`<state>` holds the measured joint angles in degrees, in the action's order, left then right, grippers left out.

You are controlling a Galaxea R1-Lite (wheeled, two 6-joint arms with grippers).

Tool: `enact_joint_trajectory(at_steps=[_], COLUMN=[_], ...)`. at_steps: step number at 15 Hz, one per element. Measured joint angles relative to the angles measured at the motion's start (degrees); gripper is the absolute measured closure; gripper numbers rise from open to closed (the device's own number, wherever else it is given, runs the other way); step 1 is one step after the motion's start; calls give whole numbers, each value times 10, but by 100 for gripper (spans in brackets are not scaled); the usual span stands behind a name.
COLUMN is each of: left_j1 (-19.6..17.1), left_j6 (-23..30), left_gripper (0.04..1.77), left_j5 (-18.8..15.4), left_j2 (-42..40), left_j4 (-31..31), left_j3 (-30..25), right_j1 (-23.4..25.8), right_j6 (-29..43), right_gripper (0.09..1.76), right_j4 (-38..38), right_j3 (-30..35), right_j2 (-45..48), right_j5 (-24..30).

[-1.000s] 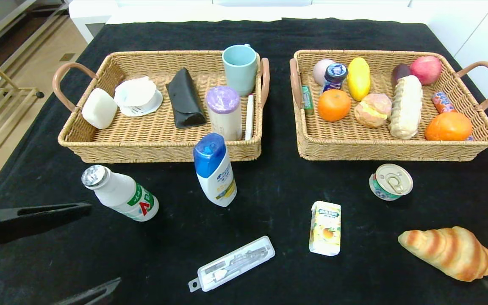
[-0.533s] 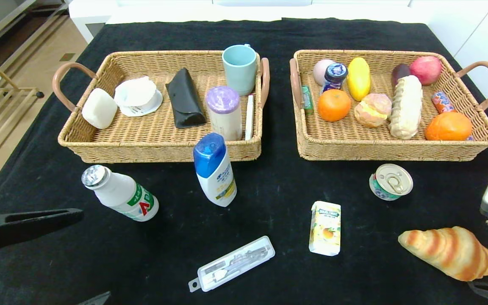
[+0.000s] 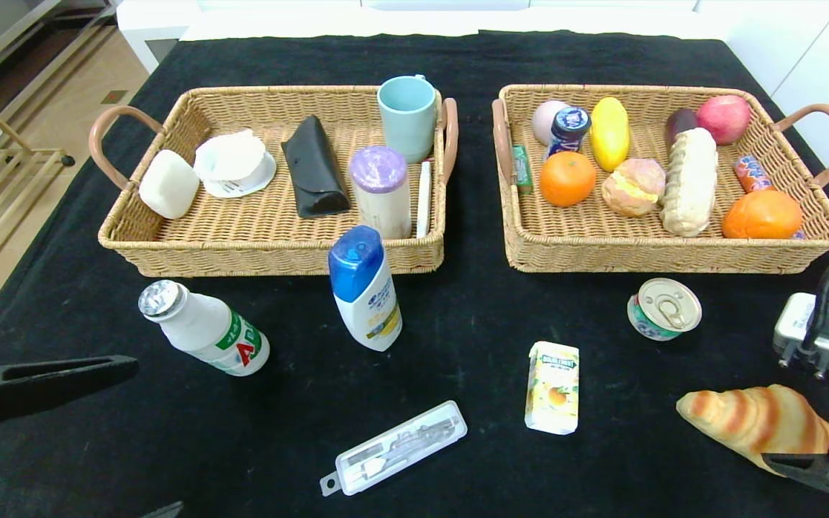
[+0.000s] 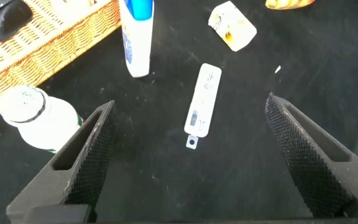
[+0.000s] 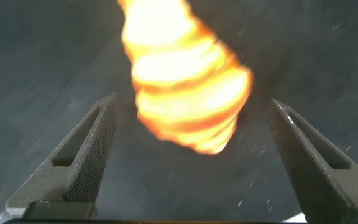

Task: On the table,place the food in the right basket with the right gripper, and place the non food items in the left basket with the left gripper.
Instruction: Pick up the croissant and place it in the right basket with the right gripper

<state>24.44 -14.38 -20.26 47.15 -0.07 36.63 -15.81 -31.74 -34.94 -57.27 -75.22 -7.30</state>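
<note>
On the black table [image 3: 458, 316] lie the food items: a croissant [image 3: 749, 423], a tin can [image 3: 665, 308], a juice carton [image 3: 553, 387] and a foil-capped bottle [image 3: 206, 329]. The non food items are an upright blue-capped shampoo bottle [image 3: 365, 288] and a flat clear case [image 3: 394, 447]. My right gripper [image 5: 192, 99] hangs open over the near end of the croissant [image 5: 182, 74], with one finger [image 3: 807, 466] showing at its tip. My left gripper [image 4: 190, 99] is open at the near left, above bare cloth short of the case [image 4: 204, 99].
The left basket [image 3: 270, 262] holds a cup, a black pouch, a purple-lidded jar and white items. The right basket [image 3: 673, 260] holds fruit, buns and small packs. Both stand behind the loose items. The table's edge runs along the left.
My right arm has come in from the right and lowered its open gripper over the croissant's end. My left gripper has drawn back a little toward the near left corner.
</note>
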Motion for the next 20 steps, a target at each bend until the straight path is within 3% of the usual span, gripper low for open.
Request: enact_joint_trajectory(at_steps=[3,16,17,20], left_j1=[0,6,7,7], left_j6=[0,-9,-9,-9], left_gripper=[9,9,9,9], left_j5=[0,0,0,0], left_j2=[-2,-15,-15,-16], left_j4=[1,1,1,1], left_j3=[0,-4,-4,-4], right_j1=[12,27,28,32], right_j6=[-16,-41,-40,-40], right_gripper=[14,16,37,76], right_j4=[53,57,58,61], right_j3=[31,58,59,64], right_j2=[-11,-31,-32,-33], right_j5=[-9,-17,-17,-17])
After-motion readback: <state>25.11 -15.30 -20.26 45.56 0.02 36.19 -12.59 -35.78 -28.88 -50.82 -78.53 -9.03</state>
